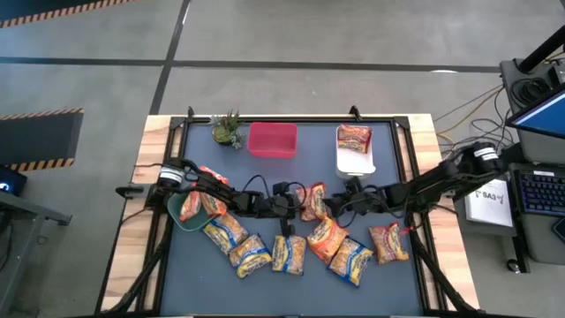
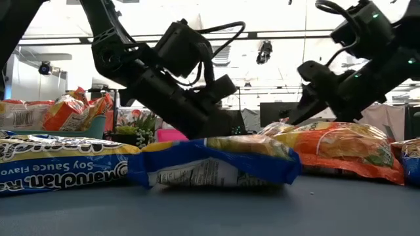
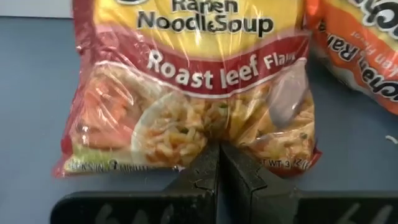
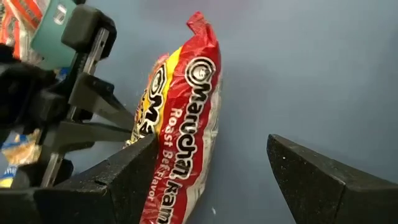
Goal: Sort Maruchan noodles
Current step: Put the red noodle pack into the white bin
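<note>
A red Roast Beef Maruchan packet (image 1: 312, 201) (image 3: 193, 93) (image 4: 186, 112) sits mid-table between both grippers. My left gripper (image 1: 296, 207) (image 3: 219, 163) is shut on it, reaching in from the table's left. My right gripper (image 1: 338, 205) (image 4: 211, 142) is open just to the packet's right; the packet stands beside one of its fingers, and I cannot tell whether they touch. Orange packets (image 1: 327, 237) and yellow-and-blue packets (image 1: 250, 254) lie flat along the near side. More orange packets fill a green bowl (image 1: 179, 221). One red packet lies in a white tray (image 1: 355, 141). My left gripper pinches the red packet between its two fingers at the long edge below the flavour label (image 3: 208, 135), near the middle of that edge. The fingers come from the table's left, slanting down. In the right wrist view the packet stands tipped up on its side, not flat.
A pink container (image 1: 272, 140) and a small green plant (image 1: 227, 130) stand at the far side of the mat. Cables trail along both arms. Bare mat shows in the near left corner (image 1: 190, 283). A desk with a keyboard (image 1: 538, 190) stands beyond the right edge.
</note>
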`<state>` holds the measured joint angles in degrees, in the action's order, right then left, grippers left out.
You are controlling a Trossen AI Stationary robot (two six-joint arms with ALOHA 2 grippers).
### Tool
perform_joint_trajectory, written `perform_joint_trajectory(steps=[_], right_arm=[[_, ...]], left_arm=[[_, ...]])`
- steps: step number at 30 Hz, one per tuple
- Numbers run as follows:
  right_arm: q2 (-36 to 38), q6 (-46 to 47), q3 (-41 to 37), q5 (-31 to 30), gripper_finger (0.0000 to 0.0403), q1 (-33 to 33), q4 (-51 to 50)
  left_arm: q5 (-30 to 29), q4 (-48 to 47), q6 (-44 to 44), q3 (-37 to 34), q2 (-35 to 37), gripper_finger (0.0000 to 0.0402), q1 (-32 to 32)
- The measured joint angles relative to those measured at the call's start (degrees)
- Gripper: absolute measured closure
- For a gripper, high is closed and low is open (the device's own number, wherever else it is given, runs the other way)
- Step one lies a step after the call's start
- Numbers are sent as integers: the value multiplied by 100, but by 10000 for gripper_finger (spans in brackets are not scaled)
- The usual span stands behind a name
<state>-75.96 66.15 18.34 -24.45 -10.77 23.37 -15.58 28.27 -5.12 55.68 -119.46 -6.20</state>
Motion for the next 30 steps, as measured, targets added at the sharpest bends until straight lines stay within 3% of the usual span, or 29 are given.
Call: perform_joint_trajectory(steps=[6, 30], right_arm=[[-341, 4, 196, -42, 109, 42, 2], [-68, -912, 392, 134, 113, 187, -101]], left_arm=[[-28, -22, 2, 0, 0, 401, 0], [-34, 3, 6, -4, 2, 401, 2]])
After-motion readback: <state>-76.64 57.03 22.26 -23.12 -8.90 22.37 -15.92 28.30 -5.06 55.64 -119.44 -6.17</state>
